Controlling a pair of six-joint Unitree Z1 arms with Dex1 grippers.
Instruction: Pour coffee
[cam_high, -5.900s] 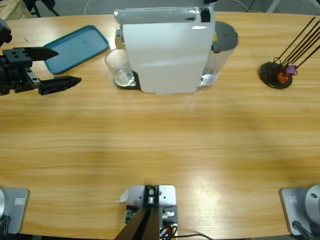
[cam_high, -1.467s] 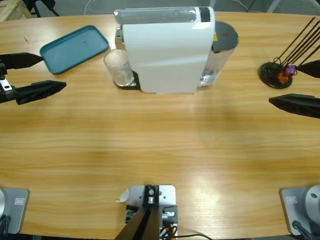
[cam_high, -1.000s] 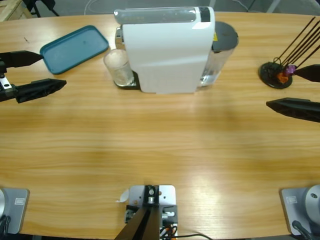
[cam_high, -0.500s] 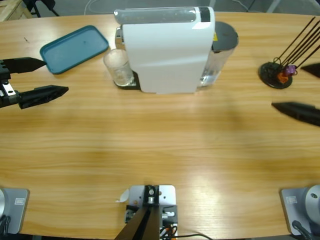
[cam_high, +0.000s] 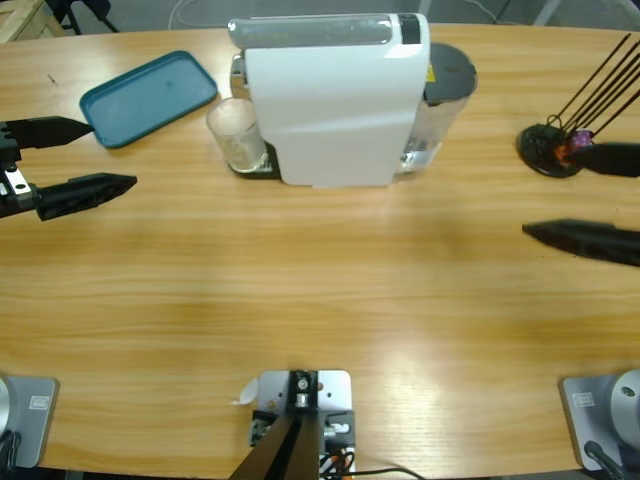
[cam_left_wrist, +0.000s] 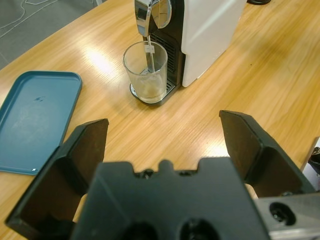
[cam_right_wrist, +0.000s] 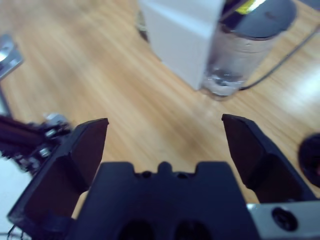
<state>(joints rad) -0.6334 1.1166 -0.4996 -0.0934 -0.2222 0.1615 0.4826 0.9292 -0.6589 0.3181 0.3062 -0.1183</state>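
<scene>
A white coffee machine stands at the back middle of the table, its clear water tank on the right side. A clear glass sits under the machine's spout; the left wrist view shows the glass on the drip tray with a thin stream running into it. My left gripper is open at the table's left edge, well apart from the glass and pointing toward it. My right gripper is open at the right edge, facing the machine and tank.
A teal tray lies at the back left, beside the left gripper. A black stand with thin rods sits at the back right, just behind the right gripper. Bare wooden table spreads across the front.
The right gripper has come further in from the right edge and opened wider. The left gripper has drifted slightly toward the front. Machine and glass have not moved.
</scene>
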